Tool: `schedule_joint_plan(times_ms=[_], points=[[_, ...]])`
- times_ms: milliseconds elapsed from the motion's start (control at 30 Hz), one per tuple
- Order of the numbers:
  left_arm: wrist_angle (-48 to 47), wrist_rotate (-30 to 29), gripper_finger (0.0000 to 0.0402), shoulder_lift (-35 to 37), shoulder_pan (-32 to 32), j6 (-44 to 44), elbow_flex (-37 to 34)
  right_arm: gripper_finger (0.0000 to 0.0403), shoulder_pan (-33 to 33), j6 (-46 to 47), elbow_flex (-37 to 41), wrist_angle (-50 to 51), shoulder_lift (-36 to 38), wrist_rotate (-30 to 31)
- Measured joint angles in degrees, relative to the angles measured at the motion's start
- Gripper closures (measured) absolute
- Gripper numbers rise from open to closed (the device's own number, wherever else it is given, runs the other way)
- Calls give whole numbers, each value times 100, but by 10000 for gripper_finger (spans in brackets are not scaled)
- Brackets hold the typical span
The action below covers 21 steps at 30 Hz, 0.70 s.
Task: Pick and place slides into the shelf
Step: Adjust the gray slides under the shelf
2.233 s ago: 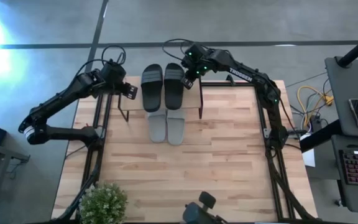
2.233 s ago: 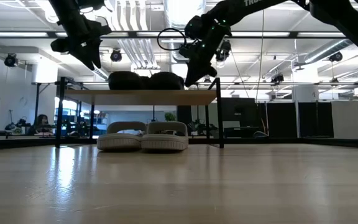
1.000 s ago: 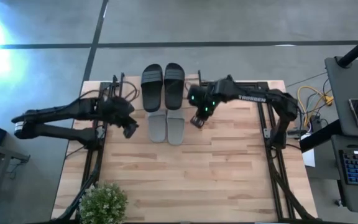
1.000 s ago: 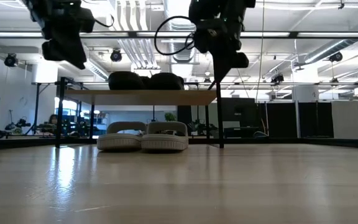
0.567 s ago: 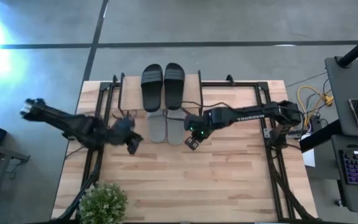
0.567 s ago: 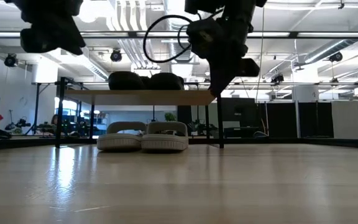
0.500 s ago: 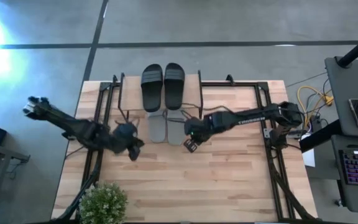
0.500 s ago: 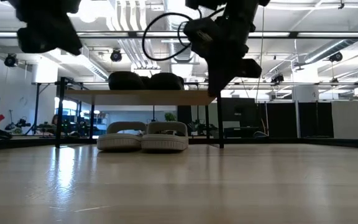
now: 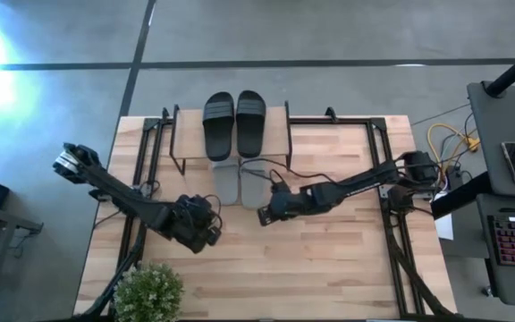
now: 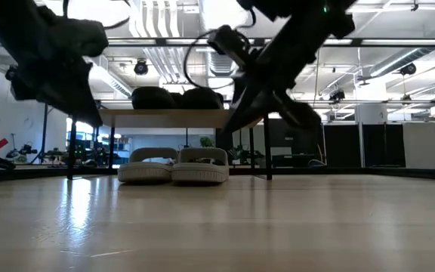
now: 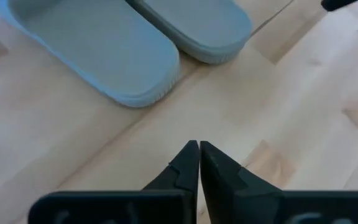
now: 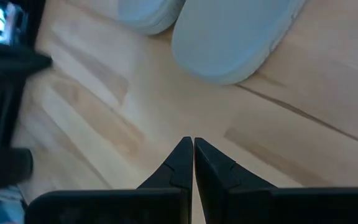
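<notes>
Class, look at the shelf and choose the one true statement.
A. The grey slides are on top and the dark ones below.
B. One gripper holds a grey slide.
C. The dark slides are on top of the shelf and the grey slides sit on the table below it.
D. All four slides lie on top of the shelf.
C: the dark slides rest on the shelf, and the grey slides sit on the table under it, untouched by either gripper.

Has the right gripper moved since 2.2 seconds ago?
Yes. The right gripper has left the shelf top and now sits toward the table's near side, just past the grey slides, fingers shut.
</notes>
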State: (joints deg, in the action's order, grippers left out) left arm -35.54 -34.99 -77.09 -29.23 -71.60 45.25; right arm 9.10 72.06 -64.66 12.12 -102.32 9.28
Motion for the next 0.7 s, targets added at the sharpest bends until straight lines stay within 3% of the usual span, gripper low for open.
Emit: schedule_joint_plan(times_ms=[200,333,700], points=[[1061,2,401,-417,26,-6,-264,394,0,379,596,-1135,-24,-2],[1164,14,401,-533,26,-47,-325,394,2,491,655,-1301,-235,-15],[844,-107,402,-95,26,295,-340,394,-67,-530,-431,-1043,-1242,368]])
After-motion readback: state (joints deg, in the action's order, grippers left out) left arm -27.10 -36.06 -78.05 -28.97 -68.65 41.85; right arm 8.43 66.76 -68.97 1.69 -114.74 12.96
